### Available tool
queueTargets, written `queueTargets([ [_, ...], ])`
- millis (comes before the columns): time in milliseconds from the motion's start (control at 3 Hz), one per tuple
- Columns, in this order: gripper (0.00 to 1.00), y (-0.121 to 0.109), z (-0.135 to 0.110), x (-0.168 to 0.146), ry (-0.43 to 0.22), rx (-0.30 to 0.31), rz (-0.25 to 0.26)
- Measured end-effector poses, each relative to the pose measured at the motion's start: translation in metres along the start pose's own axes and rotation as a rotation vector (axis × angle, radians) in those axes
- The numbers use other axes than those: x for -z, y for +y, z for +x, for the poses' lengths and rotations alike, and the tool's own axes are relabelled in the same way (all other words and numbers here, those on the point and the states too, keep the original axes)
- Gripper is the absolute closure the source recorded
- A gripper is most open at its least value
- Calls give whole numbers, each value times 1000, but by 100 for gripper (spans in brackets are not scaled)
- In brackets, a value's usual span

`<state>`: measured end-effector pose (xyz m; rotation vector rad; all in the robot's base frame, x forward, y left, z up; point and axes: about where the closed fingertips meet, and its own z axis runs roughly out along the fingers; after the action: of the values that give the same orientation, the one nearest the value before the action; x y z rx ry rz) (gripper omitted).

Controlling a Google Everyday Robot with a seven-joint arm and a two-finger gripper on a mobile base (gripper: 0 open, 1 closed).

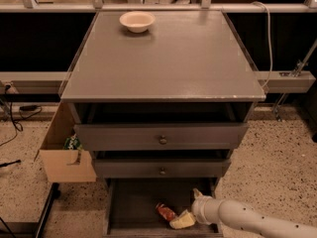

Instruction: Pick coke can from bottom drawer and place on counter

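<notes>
Reaching into the bottom drawer (133, 202) is the step you're in. The gripper (181, 220) sits low inside it, at the end of the white arm (237, 218) that enters near the drawer's front right corner. The coke can (166, 211) lies tipped over on the drawer floor, just beside the gripper's tip on the side toward the drawer's middle, apparently touching it. The gripper is spread open, so don't assume a hold. Next, I'd judge, you need it straddling the can squarely before any lift toward the counter (173, 58).
</notes>
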<state>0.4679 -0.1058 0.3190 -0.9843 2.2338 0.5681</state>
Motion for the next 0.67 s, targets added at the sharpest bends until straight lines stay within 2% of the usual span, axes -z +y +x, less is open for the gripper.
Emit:
queueTargets([
  [667,0,14,11,-45,-12,12,-32],
])
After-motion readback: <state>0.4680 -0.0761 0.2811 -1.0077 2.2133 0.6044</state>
